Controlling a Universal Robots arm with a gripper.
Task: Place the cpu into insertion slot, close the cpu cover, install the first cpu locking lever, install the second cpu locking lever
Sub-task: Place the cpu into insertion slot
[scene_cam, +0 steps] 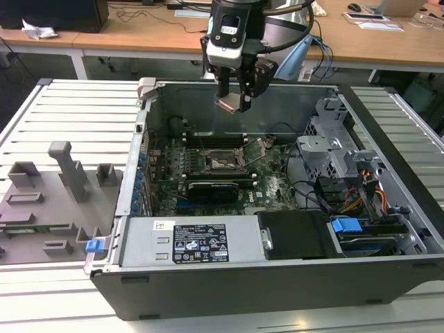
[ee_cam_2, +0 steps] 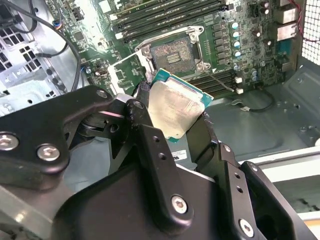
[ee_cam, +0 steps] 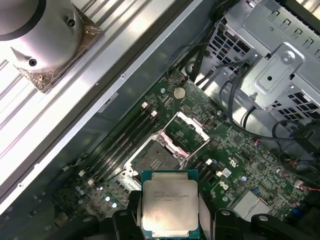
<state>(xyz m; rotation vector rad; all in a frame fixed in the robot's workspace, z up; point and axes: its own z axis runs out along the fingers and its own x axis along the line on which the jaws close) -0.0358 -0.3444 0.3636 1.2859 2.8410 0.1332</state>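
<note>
The gripper (scene_cam: 234, 103), clenched on the cpu (ee_cam: 170, 207), holds it well above the insertion slot (ee_cam: 156, 159), whose cpu cover (ee_cam: 189, 129) stands lifted open; the first step, the placing, is in hand, and it seems to call for exact squaring of chip over socket.

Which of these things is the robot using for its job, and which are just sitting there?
For the job:
gripper, shut on the cpu
insertion slot, empty
cpu cover, standing open

Just lying about:
grey holders beside the case
power supply box
metal drive cage
memory slots
</note>
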